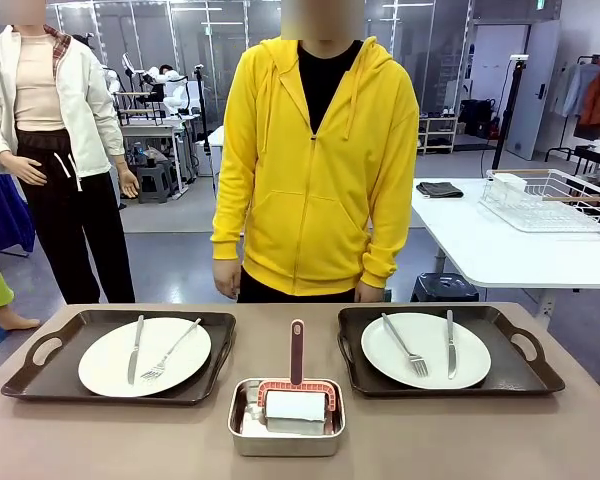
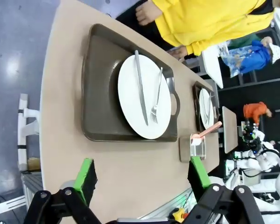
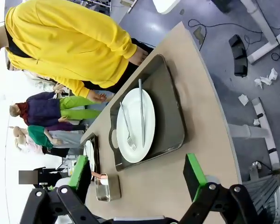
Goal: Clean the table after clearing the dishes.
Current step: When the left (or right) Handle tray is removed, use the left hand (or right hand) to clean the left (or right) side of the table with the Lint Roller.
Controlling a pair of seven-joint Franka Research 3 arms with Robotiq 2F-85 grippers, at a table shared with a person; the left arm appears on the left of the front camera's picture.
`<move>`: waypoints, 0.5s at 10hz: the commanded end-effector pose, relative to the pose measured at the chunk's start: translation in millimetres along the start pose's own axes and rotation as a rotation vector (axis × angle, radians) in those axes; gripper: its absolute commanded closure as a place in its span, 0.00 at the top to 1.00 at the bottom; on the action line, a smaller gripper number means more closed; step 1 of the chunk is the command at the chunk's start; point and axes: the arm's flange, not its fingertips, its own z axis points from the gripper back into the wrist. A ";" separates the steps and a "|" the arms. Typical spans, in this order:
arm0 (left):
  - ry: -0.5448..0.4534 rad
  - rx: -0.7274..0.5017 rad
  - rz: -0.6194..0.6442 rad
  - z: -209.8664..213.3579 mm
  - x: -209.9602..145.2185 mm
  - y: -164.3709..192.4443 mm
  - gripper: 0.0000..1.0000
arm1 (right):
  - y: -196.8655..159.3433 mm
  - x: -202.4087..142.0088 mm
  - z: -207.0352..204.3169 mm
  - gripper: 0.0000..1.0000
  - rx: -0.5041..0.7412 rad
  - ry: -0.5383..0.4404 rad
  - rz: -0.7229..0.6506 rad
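Taupe and matte, the desk (image 1: 100, 440) runs across the front view with a person in a yellow hoodie (image 1: 315, 180) standing at its far edge, arms down. In the left wrist view the left fingers (image 2: 86, 179) are spread wide with nothing between them, and bare desk shows in the gap.

On the left side of the desk lies a dark handled tray (image 1: 50, 375) carrying a round white plate (image 1: 105, 365). A knife (image 1: 135, 350) lies on the plate's left half and a fork (image 1: 170, 352) slants across its right half, tines toward the robot.

At the middle, close to the near edge and between the two trays, sits a shiny steel pan (image 1: 285, 440). A roller tool (image 1: 296, 350) rests in it, its white roll in a red frame and its long handle pointing toward the person.

To the right lies a second dark tray (image 1: 525, 375) with its own white plate (image 1: 430, 335), a fork (image 1: 405, 345) on the left and a knife (image 1: 450, 345) on the right. In the right wrist view the right fingers (image 3: 194, 173) are likewise wide apart and hold nothing.

Behind, at far right, a white table (image 1: 480, 245) carries a wire rack (image 1: 550, 200) and a dark folded cloth (image 1: 440, 188).
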 end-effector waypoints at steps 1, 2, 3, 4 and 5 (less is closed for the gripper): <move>0.015 -0.027 -0.019 -4.4 -8.0 3.3 1.00 | -3.1 -1.6 -1.3 1.00 0.004 0.008 -0.007; 0.015 -0.027 -0.019 -4.4 -8.0 3.3 1.00 | -3.1 -1.6 -1.3 1.00 0.004 0.008 -0.007; 0.015 -0.027 -0.019 -4.4 -8.0 3.3 1.00 | -3.1 -1.6 -1.3 1.00 0.004 0.008 -0.007; 0.015 -0.027 -0.019 -4.4 -8.0 3.3 1.00 | -3.1 -1.6 -1.3 1.00 0.004 0.008 -0.007; 0.015 -0.027 -0.019 -4.4 -8.0 3.3 1.00 | -3.1 -1.6 -1.3 1.00 0.004 0.008 -0.007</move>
